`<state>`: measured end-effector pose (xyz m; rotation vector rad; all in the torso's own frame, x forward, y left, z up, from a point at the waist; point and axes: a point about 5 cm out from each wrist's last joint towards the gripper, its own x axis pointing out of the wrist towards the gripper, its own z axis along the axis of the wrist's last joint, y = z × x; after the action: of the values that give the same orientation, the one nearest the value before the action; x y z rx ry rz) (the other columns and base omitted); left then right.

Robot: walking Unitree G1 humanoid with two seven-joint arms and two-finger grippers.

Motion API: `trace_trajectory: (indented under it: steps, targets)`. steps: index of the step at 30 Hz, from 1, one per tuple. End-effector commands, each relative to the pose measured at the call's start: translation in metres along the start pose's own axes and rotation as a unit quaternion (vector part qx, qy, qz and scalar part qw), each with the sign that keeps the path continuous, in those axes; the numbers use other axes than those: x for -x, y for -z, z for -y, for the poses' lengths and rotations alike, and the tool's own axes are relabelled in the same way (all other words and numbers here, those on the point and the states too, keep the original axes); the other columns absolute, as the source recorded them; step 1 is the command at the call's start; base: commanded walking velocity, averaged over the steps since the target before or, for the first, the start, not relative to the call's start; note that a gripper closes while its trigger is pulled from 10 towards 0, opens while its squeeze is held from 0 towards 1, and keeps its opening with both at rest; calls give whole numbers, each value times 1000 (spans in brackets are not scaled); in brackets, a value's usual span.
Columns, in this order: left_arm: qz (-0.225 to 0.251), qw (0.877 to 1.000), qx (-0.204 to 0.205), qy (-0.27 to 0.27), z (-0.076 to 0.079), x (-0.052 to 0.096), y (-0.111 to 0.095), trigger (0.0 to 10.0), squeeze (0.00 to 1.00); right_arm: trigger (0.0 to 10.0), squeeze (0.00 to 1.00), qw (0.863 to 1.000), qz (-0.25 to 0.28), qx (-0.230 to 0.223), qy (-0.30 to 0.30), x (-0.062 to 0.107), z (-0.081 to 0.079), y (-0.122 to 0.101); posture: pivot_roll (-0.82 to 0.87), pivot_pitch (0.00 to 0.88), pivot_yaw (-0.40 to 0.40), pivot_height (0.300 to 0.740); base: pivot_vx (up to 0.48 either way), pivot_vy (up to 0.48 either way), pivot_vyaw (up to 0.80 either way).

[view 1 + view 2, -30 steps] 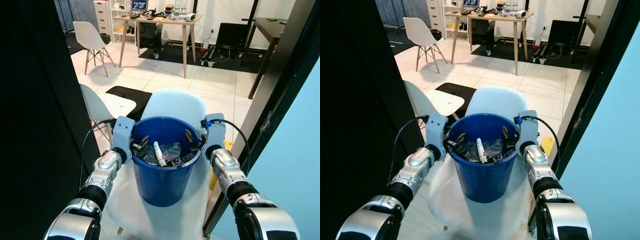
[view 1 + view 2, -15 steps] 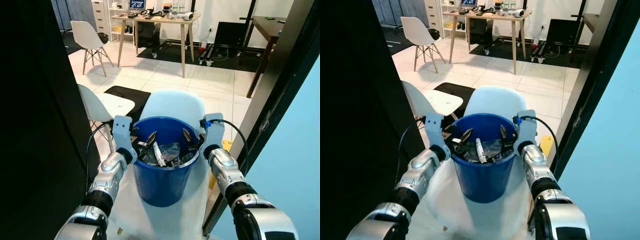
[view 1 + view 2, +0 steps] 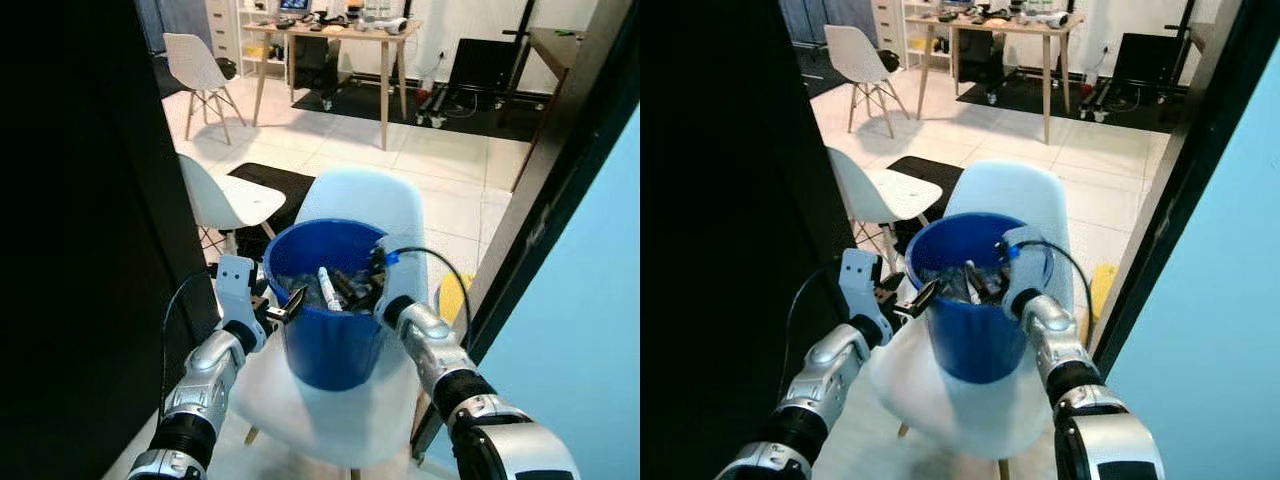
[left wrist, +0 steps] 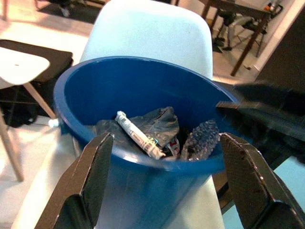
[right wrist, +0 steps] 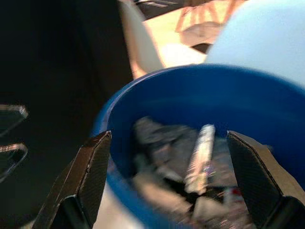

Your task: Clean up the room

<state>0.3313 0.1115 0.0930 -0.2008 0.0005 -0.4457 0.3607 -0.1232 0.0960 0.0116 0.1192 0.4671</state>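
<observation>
Blue bucket sits on the seat of a pale white chair, close in front of the robot, beside a dark door frame and a light blue wall on the right. It holds rubbish: a white tube lying across crumpled grey plastic, with a clear crinkled wrapper next to it. The left gripper is just outside the bucket's left wall, at the height of the rim, with its two black fingers spread apart and nothing between them; whether they touch the bucket cannot be told. In the left wrist view these fingers stand wide on either side of the bucket. The right gripper is at the bucket's right rim, reaching over its edge, and in the right wrist view its fingers are spread wide with the bucket's contents showing between them, gripping nothing. A second white chair stands to the left, over a dark mat. Farther off on the pale tiled floor are a wooden table covered with small items and a third white chair at the far left. A tall black panel rises along the left side.
</observation>
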Motion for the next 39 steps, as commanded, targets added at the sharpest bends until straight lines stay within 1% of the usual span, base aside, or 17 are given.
trace_trajectory:
  steps: [1, 10, 12, 14, 16, 18, 22, 24, 25, 26, 27, 30, 32, 33, 35, 38, 39]
  targets:
    - [-11, 1000, 7, 2, 1, 2, 5, 10000, 0, 10000, 0, 1000, 0, 6, -5, 1, 0, 1, -79, 0, -11, 740, -458, 0, 0]
    - [-17, 1000, 5, 0, 0, 4, 8, 10000, 0, 10000, 0, 999, -31, 12, -1, 7, 1, 15, -82, 0, -13, 740, -456, 0, 0]
    - [-31, 999, 5, -13, -6, 10, 15, 10000, 0, 10000, 0, 997, -72, 5, 23, 17, 7, 34, -79, 0, -18, 740, -450, 0, 0]
    - [-31, 999, 5, -13, -6, 10, 15, 10000, 0, 10000, 0, 997, -72, 5, 23, 17, 7, 34, -79, 0, -18, 740, -450, 0, 0]
    - [-58, 998, 10, -31, -14, 21, 28, 10000, 0, 10000, 0, 989, -133, -9, 61, 35, 15, 63, -77, 0, -18, 740, -450, 0, 0]
    - [-58, 998, 10, -31, -14, 21, 28, 10000, 0, 10000, 0, 989, -133, -9, 61, 35, 15, 63, -77, 0, -18, 740, -446, 0, 0]
    - [-110, 992, 25, -59, -24, 38, 52, 10000, 0, 10000, 0, 972, -203, -34, 114, 62, 23, 97, -80, 0, -15, 740, -427, 0, 0]
    - [-194, 974, 37, -111, -39, 70, 86, 10000, 0, 10000, 0, 937, -291, -63, 181, 102, 27, 137, -79, 0, -14, 740, -399, 0, 0]
    - [-222, 966, 41, -128, -43, 82, 97, 10000, 0, 10000, 0, 925, -316, -75, 199, 115, 27, 148, -79, 0, -14, 740, -401, 0, 0]
    - [-222, 966, 41, -128, -43, 82, 97, 10000, 0, 10000, 0, 925, -316, -75, 199, 115, 27, 148, -79, 0, -14, 740, -401, 0, 0]
    - [-252, 954, 52, -155, -49, 99, 108, 10000, 0, 10000, 0, 910, -340, -94, 219, 130, 26, 160, -79, 0, -14, 740, -428, 0, 0]
    - [-270, 945, 60, -172, -52, 110, 115, 10000, 0, 10000, 0, 901, -352, -107, 231, 139, 24, 167, -76, 0, -16, 740, -428, 0, 0]
    - [-320, 915, 91, -228, -59, 145, 134, 10000, 0, 10000, 0, 877, -398, -123, 242, 164, 15, 188, -81, 0, -14, 740, -431, 0, 0]
    - [-320, 915, 91, -228, -59, 145, 134, 10000, 0, 10000, 0, 877, -398, -123, 242, 164, 15, 188, -81, 0, -14, 740, -431, 0, 0]
    - [-362, 891, 99, -255, -59, 170, 147, 10000, 0, 10000, 0, 861, -429, -128, 243, 181, 7, 200, -79, 0, -14, 740, -431, 0, 0]
    - [-362, 891, 99, -255, -59, 170, 147, 10000, 0, 10000, 0, 861, -429, -128, 243, 181, 7, 200, -79, 0, -14, 740, -431, 0, 0]
    - [-403, 868, 103, -271, -54, 193, 160, 10000, 0, 10000, 0, 852, -453, -120, 235, 192, -1, 208, -77, 0, -12, 740, -420, 0, 0]
